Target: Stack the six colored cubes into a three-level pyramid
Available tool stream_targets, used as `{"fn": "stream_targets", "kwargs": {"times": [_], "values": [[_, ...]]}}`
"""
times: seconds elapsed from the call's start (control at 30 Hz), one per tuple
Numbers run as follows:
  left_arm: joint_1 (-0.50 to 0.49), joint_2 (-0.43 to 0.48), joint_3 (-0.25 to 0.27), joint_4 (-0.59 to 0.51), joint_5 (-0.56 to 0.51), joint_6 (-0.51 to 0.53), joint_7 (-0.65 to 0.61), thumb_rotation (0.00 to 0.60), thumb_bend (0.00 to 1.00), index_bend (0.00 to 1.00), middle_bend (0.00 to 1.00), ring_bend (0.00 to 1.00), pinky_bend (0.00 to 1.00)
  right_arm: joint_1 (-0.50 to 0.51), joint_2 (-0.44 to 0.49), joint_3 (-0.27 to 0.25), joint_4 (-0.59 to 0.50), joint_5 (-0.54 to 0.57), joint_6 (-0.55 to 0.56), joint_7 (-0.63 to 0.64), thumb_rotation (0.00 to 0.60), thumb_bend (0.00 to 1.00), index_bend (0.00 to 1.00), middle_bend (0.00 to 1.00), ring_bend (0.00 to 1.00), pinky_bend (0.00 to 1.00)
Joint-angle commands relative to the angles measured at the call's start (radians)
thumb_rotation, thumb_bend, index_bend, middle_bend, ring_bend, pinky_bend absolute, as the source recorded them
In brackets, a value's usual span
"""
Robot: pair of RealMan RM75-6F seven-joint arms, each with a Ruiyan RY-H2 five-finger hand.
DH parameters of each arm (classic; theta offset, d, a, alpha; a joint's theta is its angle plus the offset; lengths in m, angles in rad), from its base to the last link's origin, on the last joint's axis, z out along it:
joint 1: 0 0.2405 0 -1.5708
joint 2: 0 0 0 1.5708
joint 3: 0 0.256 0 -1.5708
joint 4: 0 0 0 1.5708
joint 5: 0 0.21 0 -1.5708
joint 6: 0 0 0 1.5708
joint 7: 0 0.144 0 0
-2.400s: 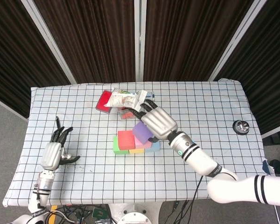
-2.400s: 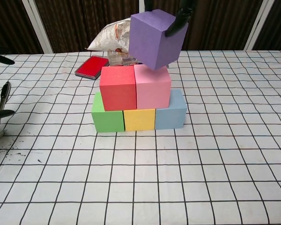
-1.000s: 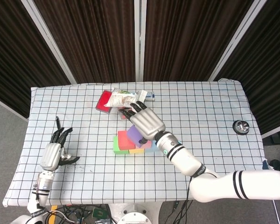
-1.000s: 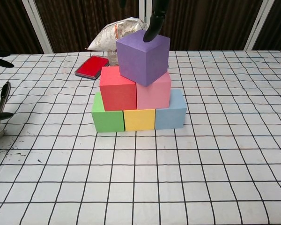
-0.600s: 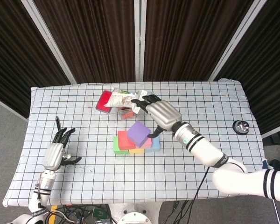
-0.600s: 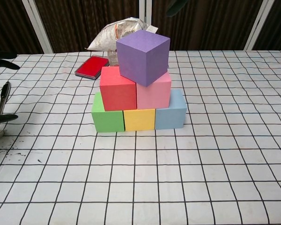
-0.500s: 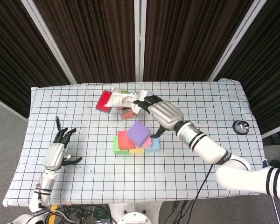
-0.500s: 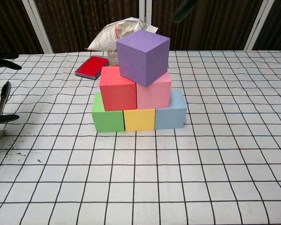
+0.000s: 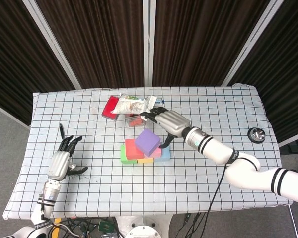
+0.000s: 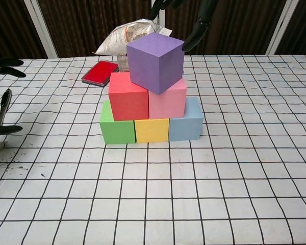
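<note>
Rectangular bench under a white cloth with black grid lines (image 9: 89,104), cloth edges hanging over the sides. Behind it, dark brown ribbed panels (image 9: 104,39) split by pale grey metal frame strips (image 9: 148,44). Grey floor (image 9: 10,148), cables on the floor at the bench's near edge (image 9: 79,227). Even lighting.

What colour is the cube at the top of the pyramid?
Purple; the top cube shows best in the chest view.

One cube (image 10: 155,61) sits atop two (image 10: 147,96), over three (image 10: 151,127).
</note>
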Motion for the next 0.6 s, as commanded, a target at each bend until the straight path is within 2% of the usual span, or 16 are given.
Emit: {"fn": "stream_targets", "kwargs": {"times": [0.03,0.4,0.6], "values": [[0.001,0.001,0.001,0.001,0.000,0.000,-0.003,0.600,0.00,0.09,0.13,0.00,0.01,-0.015,-0.025,0.016,0.011,-0.061,-0.002,0.043,0.600,0.00,0.00,0.16,0.00,0.00],[0.000,0.002,0.006,0.001,0.005,0.000,-0.006,0.600,0.00,0.09,0.13,0.00,0.01,0.010,-0.027,0.012,0.029,-0.175,-0.050,0.128,0.600,0.00,0.00,0.17,0.00,0.00],[0.000,0.000,0.005,0.006,0.003,-0.001,-0.009,0.600,0.00,0.09,0.13,0.00,0.01,0.036,-0.028,-0.009,0.054,-0.208,-0.044,0.110,0.600,0.00,0.00,0.17,0.00,0.00]]}}
